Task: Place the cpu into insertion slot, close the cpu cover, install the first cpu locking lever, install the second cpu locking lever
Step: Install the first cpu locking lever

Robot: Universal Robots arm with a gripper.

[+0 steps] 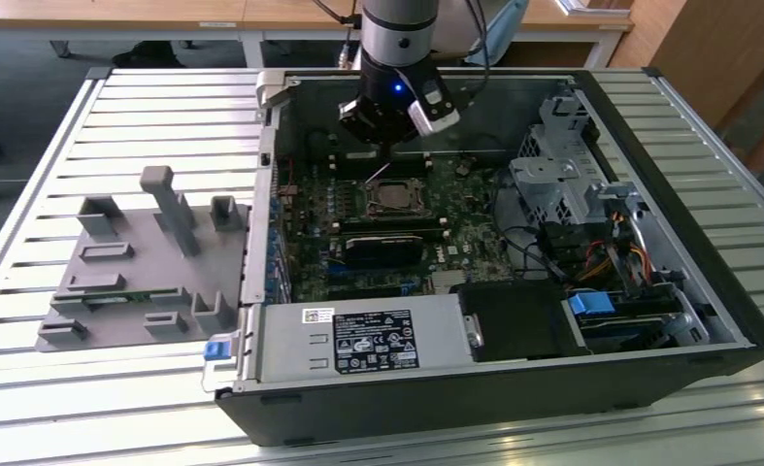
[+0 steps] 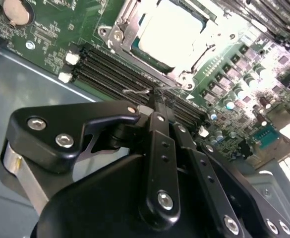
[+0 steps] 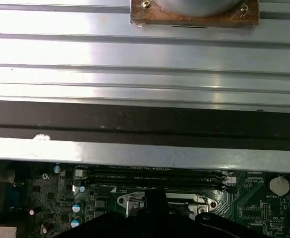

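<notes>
fingers (image 2: 160, 134) pressed together, pinching the thin wire locking lever (image 2: 135, 91) beside the memory slots (image 2: 110, 69). the cpu (image 2: 167, 29) sits in the insertion slot (image 2: 135, 49), and the cpu cover (image 2: 120, 29) looks lowered. i judge a shallow pinch could let the wire slip and spring up.

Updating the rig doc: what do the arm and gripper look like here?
The arm is a silver-grey cylinder ending in a black wrist, with a small blue light and a pale boxy module on its side; dark cables run alongside. The gripper is matte black: angular linkage bars and plates pinned with silver screw heads.
</notes>
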